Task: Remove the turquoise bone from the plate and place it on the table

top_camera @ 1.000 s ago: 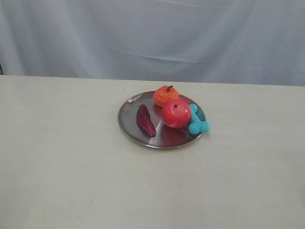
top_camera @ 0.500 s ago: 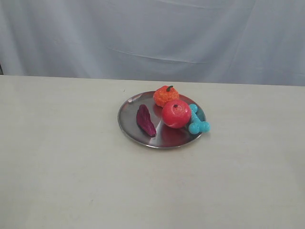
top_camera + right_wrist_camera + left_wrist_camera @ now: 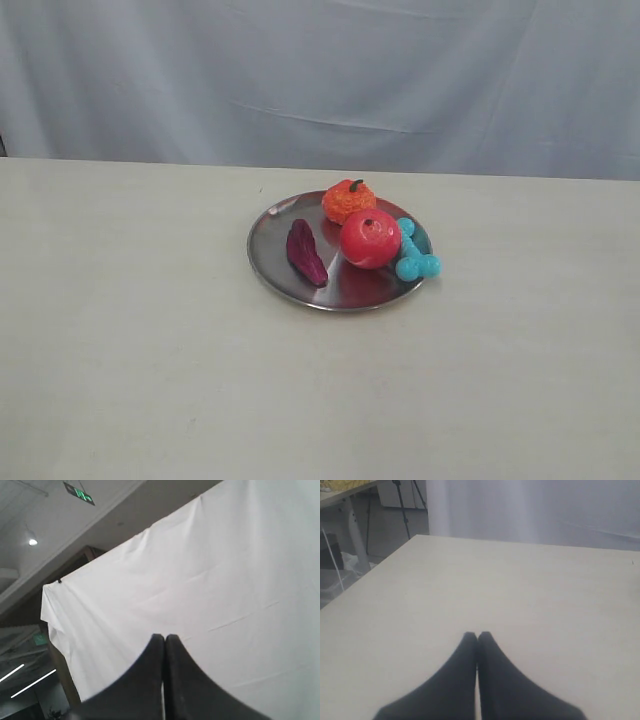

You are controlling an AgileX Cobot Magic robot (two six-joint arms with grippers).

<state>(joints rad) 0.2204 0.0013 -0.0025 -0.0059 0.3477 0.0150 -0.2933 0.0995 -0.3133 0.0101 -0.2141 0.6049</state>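
Observation:
The turquoise bone point(image 3: 413, 250) lies at the right rim of the silver plate point(image 3: 275, 270), one knobby end jutting over the rim, right beside a red apple point(image 3: 370, 238). The plate rests on the beige table point(image 3: 150, 350). Neither arm appears in the exterior view. My left gripper point(image 3: 478, 635) is shut with nothing in it, low over bare tabletop. My right gripper point(image 3: 164, 638) is shut and empty too, aimed up at the white backdrop; no plate or bone shows in either wrist view.
On the plate also sit an orange tangerine toy point(image 3: 348, 200) and a dark red ridged toy point(image 3: 305, 253). A pale cloth backdrop point(image 3: 320, 80) hangs behind the table. In the left wrist view a table edge point(image 3: 365, 577) and a tripod point(image 3: 402, 500) show.

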